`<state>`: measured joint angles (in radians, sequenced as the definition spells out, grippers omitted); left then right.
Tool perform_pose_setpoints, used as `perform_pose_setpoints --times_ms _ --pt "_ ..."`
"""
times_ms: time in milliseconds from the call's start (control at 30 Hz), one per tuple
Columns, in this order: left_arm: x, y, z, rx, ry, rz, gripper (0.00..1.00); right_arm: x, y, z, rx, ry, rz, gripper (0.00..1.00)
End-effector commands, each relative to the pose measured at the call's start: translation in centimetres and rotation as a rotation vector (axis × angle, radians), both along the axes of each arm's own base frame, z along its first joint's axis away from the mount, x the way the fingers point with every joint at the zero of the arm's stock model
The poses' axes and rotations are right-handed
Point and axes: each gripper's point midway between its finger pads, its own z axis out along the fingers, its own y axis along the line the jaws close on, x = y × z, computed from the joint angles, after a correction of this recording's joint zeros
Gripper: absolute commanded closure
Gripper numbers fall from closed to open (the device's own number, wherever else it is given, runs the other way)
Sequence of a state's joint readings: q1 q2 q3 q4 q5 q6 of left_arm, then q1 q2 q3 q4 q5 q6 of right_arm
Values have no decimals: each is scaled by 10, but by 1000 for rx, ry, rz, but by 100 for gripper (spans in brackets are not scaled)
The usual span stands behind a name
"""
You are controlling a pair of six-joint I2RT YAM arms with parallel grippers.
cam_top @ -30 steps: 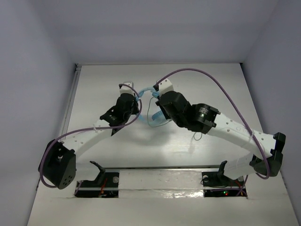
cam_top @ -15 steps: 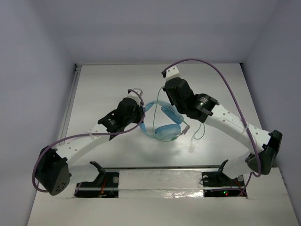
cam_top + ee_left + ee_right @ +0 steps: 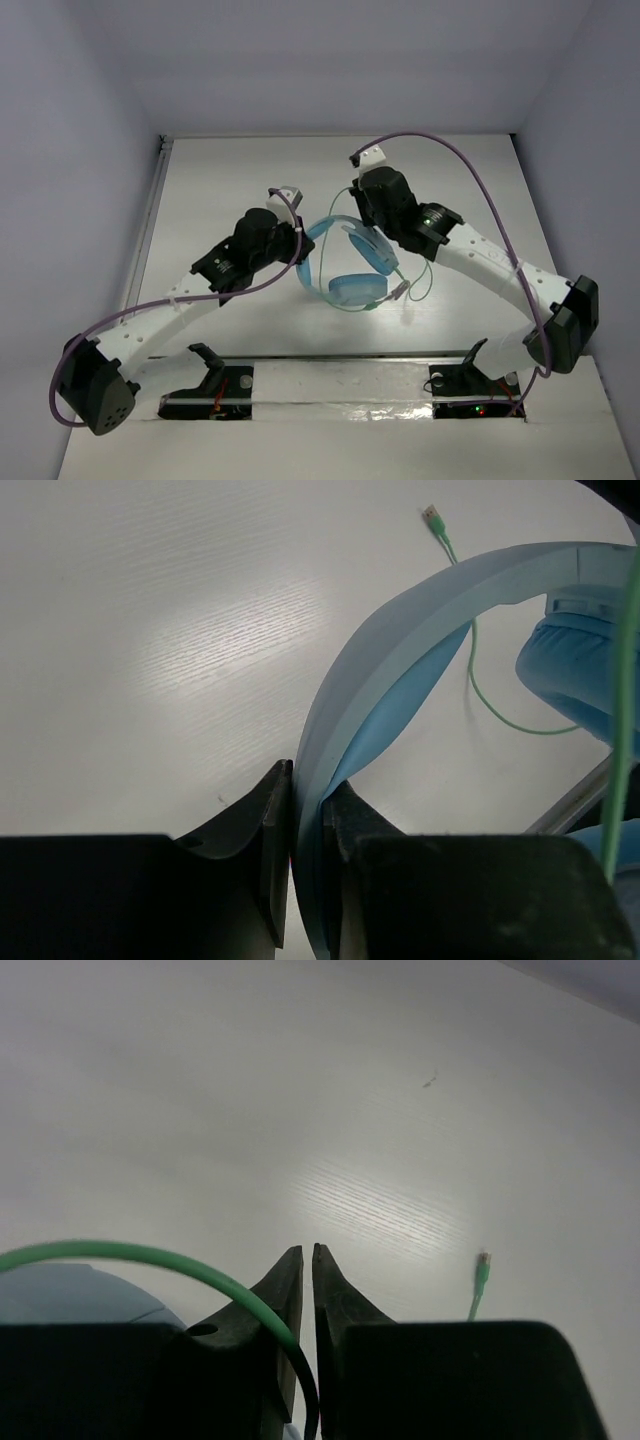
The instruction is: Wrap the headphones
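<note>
Left wrist view: the left gripper [image 3: 305,780] is clamped tight on the light blue headband of the headphones [image 3: 420,620], which are held up over the middle of the table [image 3: 220,180] between both arms. The right gripper [image 3: 307,1255] shows its fingers a sliver apart, with the green cable [image 3: 120,1252] curving against one. Whether they pinch it I cannot tell.

The left arm [image 3: 170,300] and right arm [image 3: 500,270] reach forward, bending toward each other. The left gripper [image 3: 307,780] squeezes the headphones [image 3: 400,650] (by the band). The right gripper [image 3: 307,1255] shows a thin slit, maybe just open.
</note>
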<state>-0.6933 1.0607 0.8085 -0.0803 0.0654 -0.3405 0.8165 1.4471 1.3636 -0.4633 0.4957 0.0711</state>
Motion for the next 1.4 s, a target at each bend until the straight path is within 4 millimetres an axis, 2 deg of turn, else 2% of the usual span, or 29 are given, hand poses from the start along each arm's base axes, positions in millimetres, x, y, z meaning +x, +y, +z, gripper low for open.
perform_pose_setpoints --times_ms 0,100,133,200,233,300,367,500,567,600,667,700,733,800,833,900,1033,1167,1300,1367 --pt "2 -13 86 -217 -159 -27 100 -1 -6 33 164 -72 0 84" --pt "10 1 98 -220 -183 37 100 -3 -15 41 239 -92 -28 85" --pt "10 4 95 -200 -166 51 100 -6 -17 35 259 -82 -37 85" --pt "17 12 104 -191 -186 88 100 -11 -18 49 324 -120 -29 85" --pt "17 14 101 -177 -172 94 100 -11 -22 45 338 -118 -41 86" --pt "12 8 108 -204 -177 43 100 -15 -16 49 368 -127 2 86" --pt "3 -1 121 -251 -196 -33 100 -11 -18 41 355 -112 -4 86" --pt "-2 -2 137 -296 -212 -49 100 -15 -6 31 371 -82 49 85" --pt "0 0 145 -325 -203 -50 100 -19 0 36 423 -93 83 78" --pt "-2 -2 154 -345 -212 -64 100 -23 3 26 430 -76 103 72" --pt "-3 -2 165 -371 -212 -76 100 -22 6 28 469 -110 115 70" --pt "-2 0 178 -385 -231 -73 100 -22 3 29 487 -124 123 66" --pt "-3 0 182 -388 -229 -75 100 -25 6 19 496 -119 144 64" --pt "-2 3 199 -400 -248 -68 100 -25 10 26 545 -156 201 60" --pt "-2 2 198 -395 -235 -67 100 -23 5 15 541 -146 197 58" --pt "-4 3 215 -406 -260 -76 100 -24 12 12 564 -140 244 55" --pt "-1 10 230 -421 -278 -63 100 -24 19 0 592 -118 275 46" --pt "1 16 245 -457 -284 -51 100 -28 29 -4 645 -111 320 49" --pt "12 31 263 -504 -305 8 100 -43 47 -26 690 -32 418 50" --pt "15 29 268 -524 -307 12 100 -47 55 -31 710 -7 462 49"
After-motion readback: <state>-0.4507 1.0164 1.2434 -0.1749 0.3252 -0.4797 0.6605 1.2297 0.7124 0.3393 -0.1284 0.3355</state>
